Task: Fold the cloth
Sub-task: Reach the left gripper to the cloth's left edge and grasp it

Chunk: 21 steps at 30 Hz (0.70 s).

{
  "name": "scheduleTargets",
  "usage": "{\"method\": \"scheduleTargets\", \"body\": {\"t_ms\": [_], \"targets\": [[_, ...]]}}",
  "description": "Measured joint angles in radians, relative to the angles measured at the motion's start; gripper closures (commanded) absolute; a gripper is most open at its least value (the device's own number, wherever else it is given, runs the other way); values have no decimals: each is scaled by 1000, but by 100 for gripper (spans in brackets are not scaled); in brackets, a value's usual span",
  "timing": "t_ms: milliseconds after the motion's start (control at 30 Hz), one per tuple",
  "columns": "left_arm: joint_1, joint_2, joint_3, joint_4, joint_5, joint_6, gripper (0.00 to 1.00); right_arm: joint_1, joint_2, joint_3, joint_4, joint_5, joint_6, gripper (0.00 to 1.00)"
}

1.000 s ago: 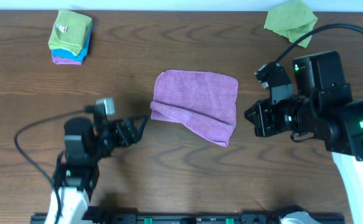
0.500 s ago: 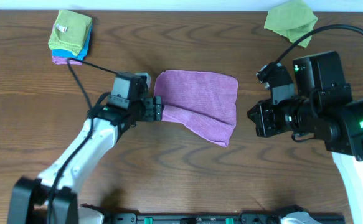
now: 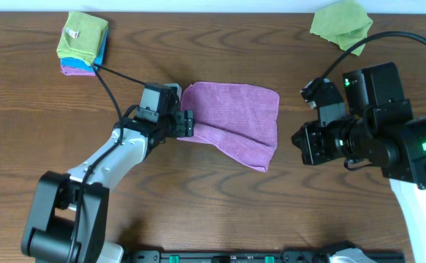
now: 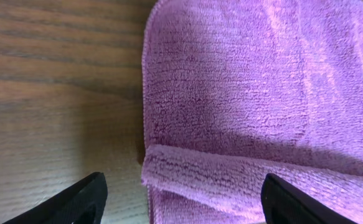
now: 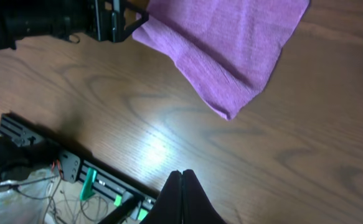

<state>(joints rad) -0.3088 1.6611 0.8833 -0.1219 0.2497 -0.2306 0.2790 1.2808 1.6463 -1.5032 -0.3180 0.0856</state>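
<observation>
Purple cloth (image 3: 231,120) has bare desk (image 3: 198,197) round its edges, left end effector (image 3: 189,124), wide, has come up to its left hem, right end effector (image 5: 182,180) closed, well apart.

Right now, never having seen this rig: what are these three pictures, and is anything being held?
Two robot arms work at a wooden table. One picture looks straight down from a fixed camera. The other two come from a camera on each wrist, with that arm's own fingertips at the bottom edge. A purple cloth lies mid-table, one part doubled over. The left gripper is open at the cloth's left edge, straddling the fold and gripping nothing. The right gripper is shut and empty, off to the cloth's right. A stack of folded cloths sits at the far left corner, a loose green cloth at the far right.
</observation>
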Motion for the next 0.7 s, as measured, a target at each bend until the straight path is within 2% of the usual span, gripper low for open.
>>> {"method": "scheduleTargets", "body": {"t_ms": [333,567,700], "targets": [[0,57,0,12,11,0,15,0,0,0,-14,0,0,98],[0,69,0,51,78,0,22,0,0,0,-15,0,0,98],[0,80,0,47,96,2,30,0,0,0,-19,0,0,99]]}}
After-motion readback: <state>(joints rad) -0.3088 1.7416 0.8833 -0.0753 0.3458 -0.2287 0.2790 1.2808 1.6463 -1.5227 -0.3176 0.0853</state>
